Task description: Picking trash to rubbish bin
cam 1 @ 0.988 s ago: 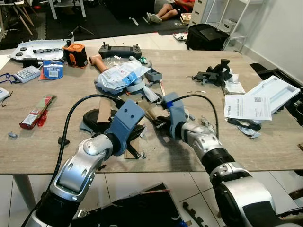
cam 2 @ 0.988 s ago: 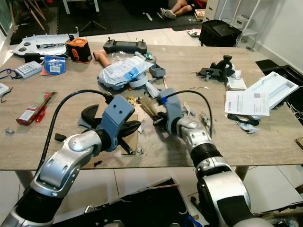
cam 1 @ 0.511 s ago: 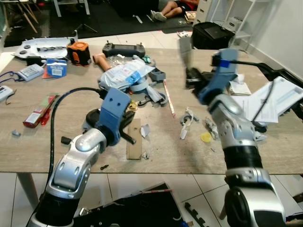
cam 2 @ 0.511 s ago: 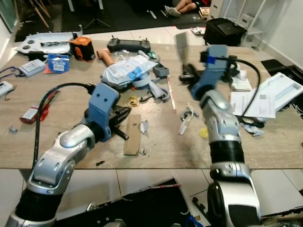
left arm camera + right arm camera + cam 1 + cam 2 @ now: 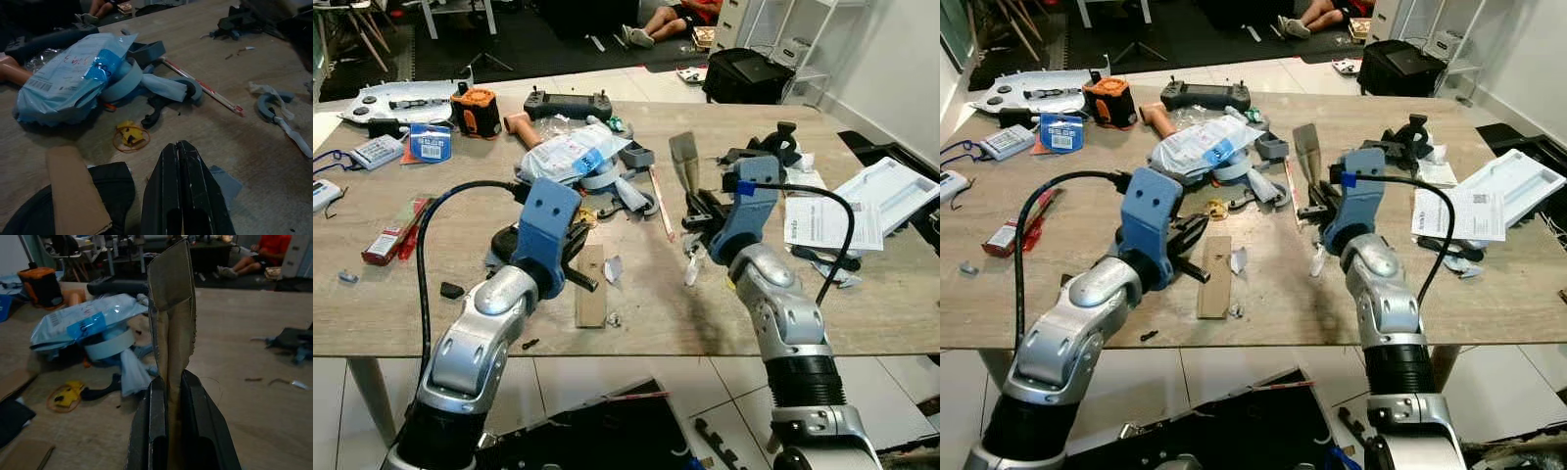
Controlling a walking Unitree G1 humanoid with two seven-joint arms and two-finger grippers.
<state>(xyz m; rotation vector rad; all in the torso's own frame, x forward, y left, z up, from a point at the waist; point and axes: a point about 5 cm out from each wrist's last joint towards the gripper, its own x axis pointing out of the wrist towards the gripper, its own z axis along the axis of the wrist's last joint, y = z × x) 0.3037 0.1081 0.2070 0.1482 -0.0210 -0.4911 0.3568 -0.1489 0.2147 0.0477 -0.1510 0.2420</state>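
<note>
A folded strip of brown cardboard (image 5: 684,162) is held upright above the wooden table (image 5: 431,294) by the right gripper (image 5: 697,208), whose two black fingers (image 5: 157,431) are pressed against either side of the strip's lower end, as is seen plainly in the right wrist view; the strip's upper end is stood clear of the table, above the middle of the clutter. The left gripper (image 5: 576,257) is held low over the table near its front edge, its fingers (image 5: 183,196) closed flat against each other with nothing between them. A second flat piece of cardboard (image 5: 591,285) is laid on the table just beside that gripper, with a small scrap of white paper (image 5: 612,268) near it. Further back, a blue and white plastic bag (image 5: 570,152) is piled with grey plastic parts, and a yellow rubber band (image 5: 131,137) is seen just in front of the pile. A black controller (image 5: 563,102) and an orange and black device (image 5: 475,110) are set along the far edge. White printed sheets (image 5: 827,221) are spread at the table's right side. A seated person's legs (image 5: 658,20) are visible on the floor beyond the table.
</note>
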